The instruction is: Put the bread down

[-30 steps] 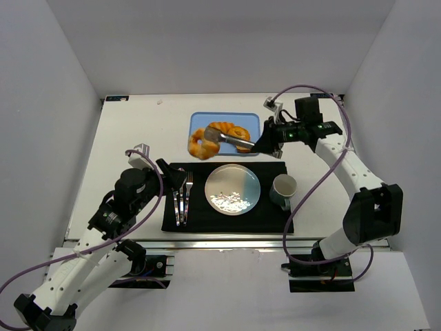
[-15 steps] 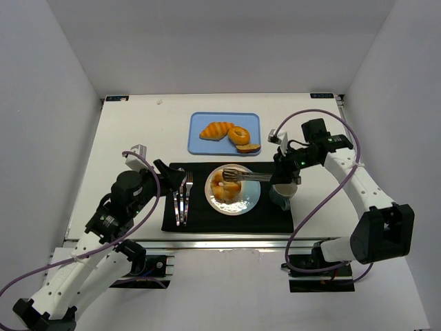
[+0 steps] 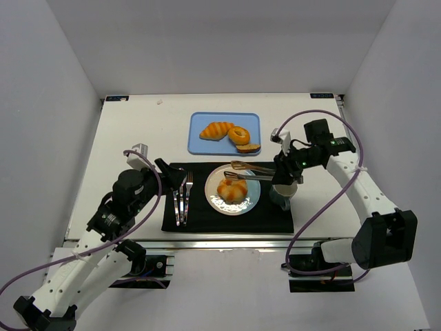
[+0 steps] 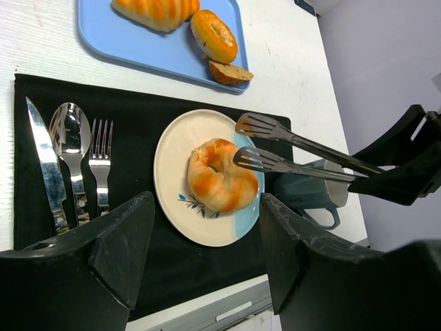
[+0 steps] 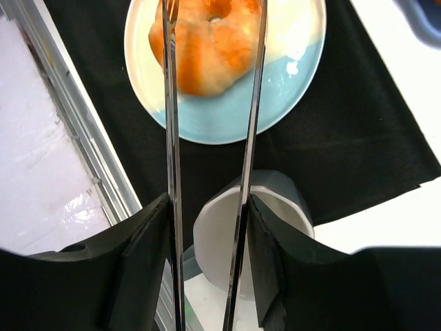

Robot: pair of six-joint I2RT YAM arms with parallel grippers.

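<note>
Right claw [image 3: 278, 172] clamps the handles of the tongs [image 3: 249, 171]; the tong tips stand spread over the bread [image 3: 232, 189]. The bread lies on the plate [image 3: 251, 201], near its centre. Left claw [image 4: 207, 207] gapes wide and empty, left of the plate.

Top cam high overhead; both wrist cams close on plate [image 4: 172, 157].

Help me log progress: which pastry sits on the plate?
The knotted bun, alone on the plate; the croissant, bagel and slice lie on the blue tray.
</note>
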